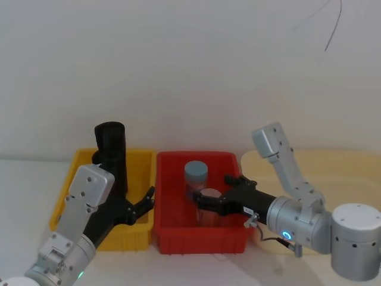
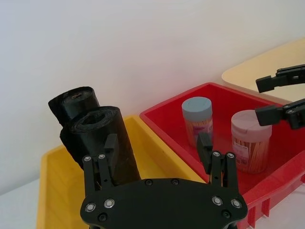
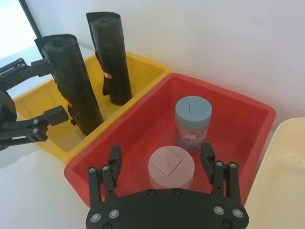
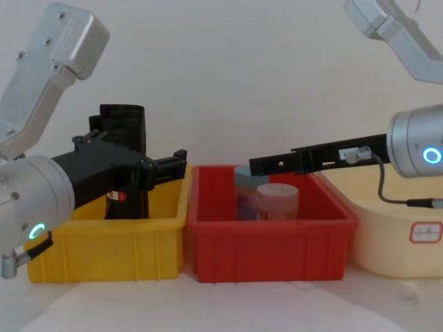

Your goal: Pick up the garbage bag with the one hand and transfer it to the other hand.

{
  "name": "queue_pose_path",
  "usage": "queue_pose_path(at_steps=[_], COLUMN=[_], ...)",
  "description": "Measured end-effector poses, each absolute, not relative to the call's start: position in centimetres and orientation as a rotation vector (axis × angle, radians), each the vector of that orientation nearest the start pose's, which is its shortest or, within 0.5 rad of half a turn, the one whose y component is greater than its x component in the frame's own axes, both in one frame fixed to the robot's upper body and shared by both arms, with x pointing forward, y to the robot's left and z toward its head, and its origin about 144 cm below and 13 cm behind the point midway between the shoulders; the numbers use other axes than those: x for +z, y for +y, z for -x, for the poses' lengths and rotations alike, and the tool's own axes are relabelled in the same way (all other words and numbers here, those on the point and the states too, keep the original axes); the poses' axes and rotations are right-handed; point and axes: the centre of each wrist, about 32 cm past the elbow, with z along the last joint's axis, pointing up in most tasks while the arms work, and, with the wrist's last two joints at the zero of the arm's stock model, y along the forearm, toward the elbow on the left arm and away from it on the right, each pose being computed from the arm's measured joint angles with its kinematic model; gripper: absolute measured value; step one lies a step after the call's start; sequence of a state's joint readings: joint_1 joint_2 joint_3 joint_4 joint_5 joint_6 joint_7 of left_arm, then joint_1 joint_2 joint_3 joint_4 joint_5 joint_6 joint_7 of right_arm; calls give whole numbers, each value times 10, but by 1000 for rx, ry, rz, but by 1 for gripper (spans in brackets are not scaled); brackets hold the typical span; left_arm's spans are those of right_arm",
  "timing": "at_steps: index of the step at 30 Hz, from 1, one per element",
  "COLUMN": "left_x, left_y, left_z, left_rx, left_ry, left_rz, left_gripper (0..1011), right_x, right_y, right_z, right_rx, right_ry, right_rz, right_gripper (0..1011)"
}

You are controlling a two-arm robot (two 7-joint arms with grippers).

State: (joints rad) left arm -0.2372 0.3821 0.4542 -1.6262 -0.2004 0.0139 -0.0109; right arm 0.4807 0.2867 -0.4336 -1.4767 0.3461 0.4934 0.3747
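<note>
Black garbage bag [image 1: 111, 146] juts above rim of yellow bin [image 1: 138, 152].

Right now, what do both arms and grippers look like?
Both arms: fat silver-grey links. Left arm has a green ring light; right arm a blue ring light and thin black cable. Left gripper and right gripper: black, two flat fingers each, silver base screws.

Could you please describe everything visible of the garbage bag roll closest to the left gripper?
The garbage bag is a tightly wound roll of glossy, wrinkled black plastic with a hollow core showing at its top. It stands nearly upright in the yellow bin, rising well above the rim, beside a second roll. The open left gripper is level with its middle, one finger close against it; contact cannot be confirmed.
</note>
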Motion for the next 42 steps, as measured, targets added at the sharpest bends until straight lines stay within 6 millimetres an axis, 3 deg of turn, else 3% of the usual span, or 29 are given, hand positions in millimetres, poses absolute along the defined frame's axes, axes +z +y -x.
queue_pose_path(at_steps=[42], left_x=[1204], left_y=[198], left_z=[-492], left_rx=[1124], left_ry=[-268], left_rz=[-61], left_gripper=[1001], right_x=[1236], right_y=[-186], right_z=[-581], right_rx=[-830], right_ry=[103], right_rz=[373], right_gripper=[1000])
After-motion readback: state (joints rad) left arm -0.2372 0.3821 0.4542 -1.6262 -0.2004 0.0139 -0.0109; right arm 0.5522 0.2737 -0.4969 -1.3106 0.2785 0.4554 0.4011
